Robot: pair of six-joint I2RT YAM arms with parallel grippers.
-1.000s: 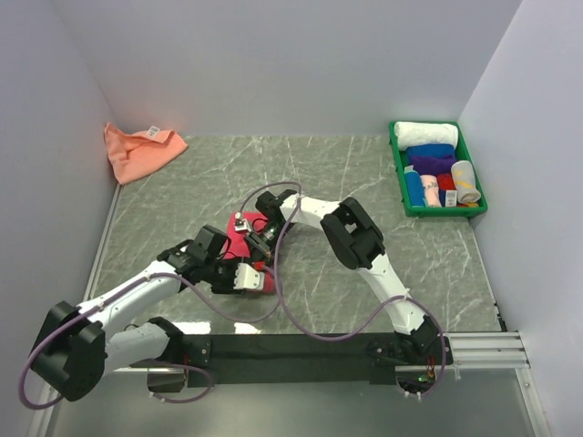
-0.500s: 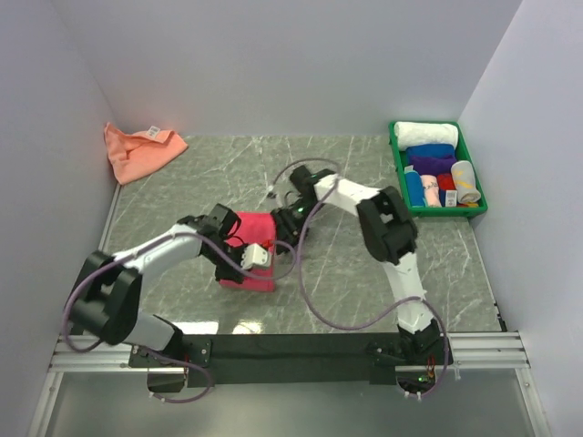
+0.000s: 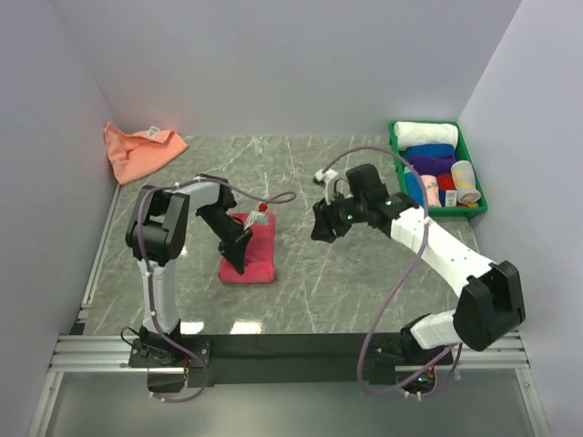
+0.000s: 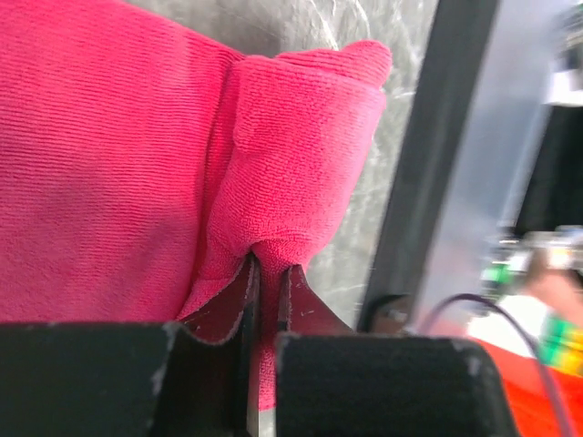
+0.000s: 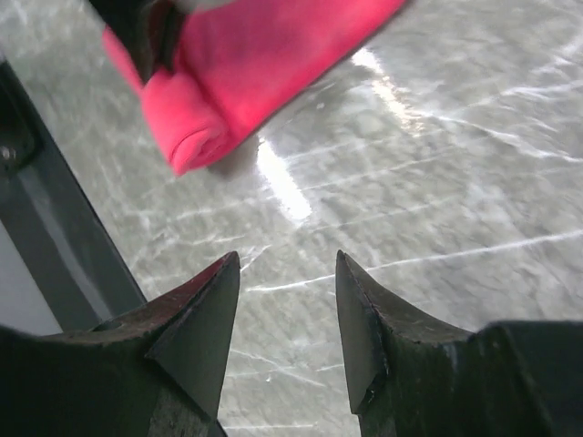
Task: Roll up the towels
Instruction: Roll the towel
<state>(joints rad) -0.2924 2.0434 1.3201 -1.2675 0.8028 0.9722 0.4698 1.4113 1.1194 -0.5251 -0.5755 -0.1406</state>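
Observation:
A pink towel lies on the marble table left of centre, its near end rolled up. My left gripper is at the towel's near left part. In the left wrist view it is shut on a pinched fold of the towel. My right gripper hovers to the right of the towel, apart from it. It is open and empty in the right wrist view, where the towel's rolled end shows above the fingers. An orange towel lies crumpled at the far left corner.
A green tray at the far right holds several rolled towels. Grey walls close in the table on the left, back and right. A black rail runs along the near edge.
My right gripper has let go of the pink towel and pulled away to the right. My left arm has swung up and right, with its gripper staying on the towel's near part.

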